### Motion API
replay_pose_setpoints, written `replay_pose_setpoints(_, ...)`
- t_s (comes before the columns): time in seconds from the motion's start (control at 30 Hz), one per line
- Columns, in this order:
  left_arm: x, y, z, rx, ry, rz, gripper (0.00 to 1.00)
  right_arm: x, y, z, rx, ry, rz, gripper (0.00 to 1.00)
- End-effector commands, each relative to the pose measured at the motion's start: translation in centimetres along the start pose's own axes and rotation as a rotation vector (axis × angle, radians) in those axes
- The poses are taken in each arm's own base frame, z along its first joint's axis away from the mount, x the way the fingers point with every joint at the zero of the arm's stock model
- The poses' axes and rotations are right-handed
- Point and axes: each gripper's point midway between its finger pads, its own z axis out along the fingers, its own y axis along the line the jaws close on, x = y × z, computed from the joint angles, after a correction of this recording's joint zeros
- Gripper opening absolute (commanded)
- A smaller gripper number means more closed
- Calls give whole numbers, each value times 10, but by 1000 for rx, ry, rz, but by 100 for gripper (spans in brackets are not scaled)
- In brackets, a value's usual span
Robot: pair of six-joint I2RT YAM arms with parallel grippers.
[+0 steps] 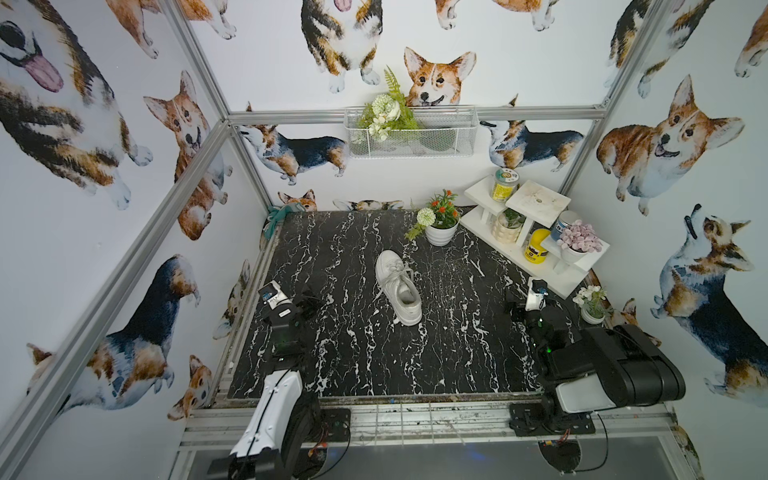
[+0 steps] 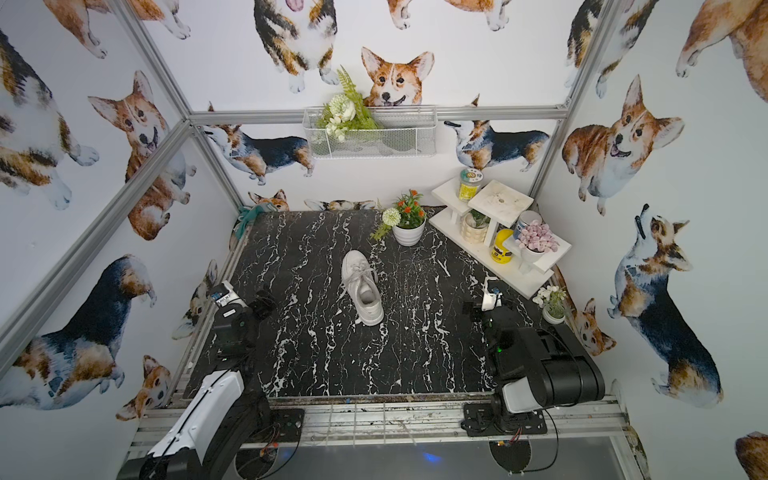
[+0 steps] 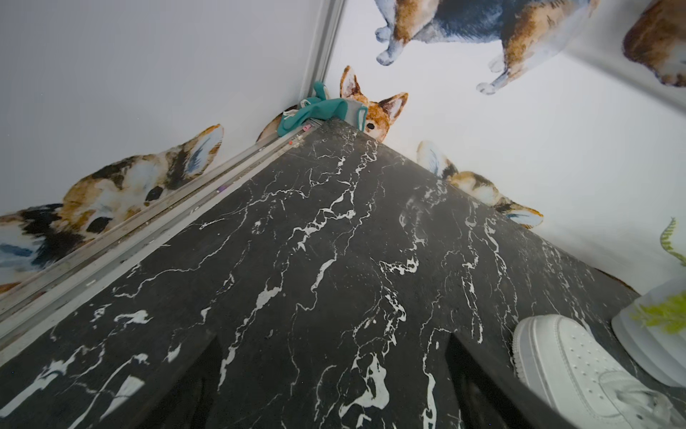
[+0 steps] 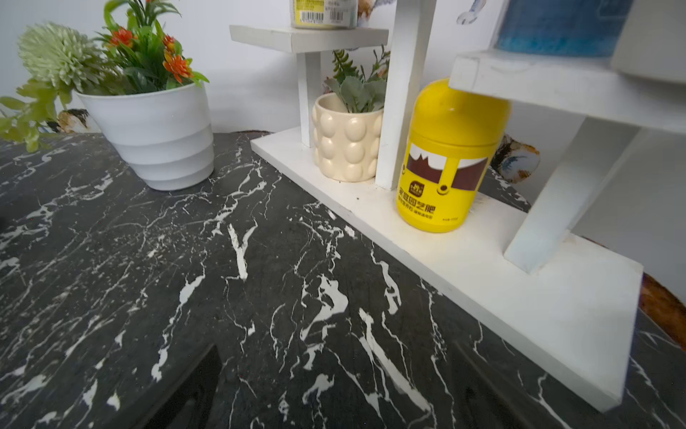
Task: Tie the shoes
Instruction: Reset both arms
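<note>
A single white sneaker [image 1: 398, 286] [image 2: 361, 286] lies in the middle of the black marbled table [image 1: 357, 357], toe toward the back wall. Its flat white laces [image 1: 395, 272] lie loosely across the tongue, and one end trails off its left side. I cannot tell whether they are knotted. My left gripper [image 1: 309, 301] [image 3: 334, 390] rests low on the table to the left of the shoe, open and empty, with the shoe's toe [image 3: 579, 371] at the edge of the left wrist view. To the right of the shoe, my right gripper [image 1: 513, 305] [image 4: 336, 393] is also open and empty.
A white flower pot [image 1: 440, 232] [image 4: 163, 141] stands behind the shoe. A white tiered shelf [image 1: 523, 266] fills the back right corner and carries a yellow bottle [image 4: 445, 156] and a cream pot [image 4: 345, 145]. A small plant pot [image 1: 592, 309] stands beside the right arm. A teal cloth [image 3: 315, 111] lies in the back left corner.
</note>
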Motion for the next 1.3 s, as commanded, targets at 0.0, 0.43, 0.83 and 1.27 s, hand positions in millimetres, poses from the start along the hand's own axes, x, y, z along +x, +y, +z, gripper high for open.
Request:
replay_pose_setpoints(0.0, -20, -18, 7, 35, -103, 60, 100, -18, 0, 16, -35, -40, 35, 100)
replay_pose_setpoints(0.43, 4, -46, 37, 135, -161, 326, 100, -17, -4, 16, -48, -26, 54, 100)
replay_pose_setpoints(0.83, 26, -54, 60, 163, -121, 379, 100, -17, -4, 17, -48, -26, 52, 100)
replay_pose_setpoints(1.27, 28, -57, 60, 159, -118, 398, 100, -18, -4, 15, -47, -30, 60, 100)
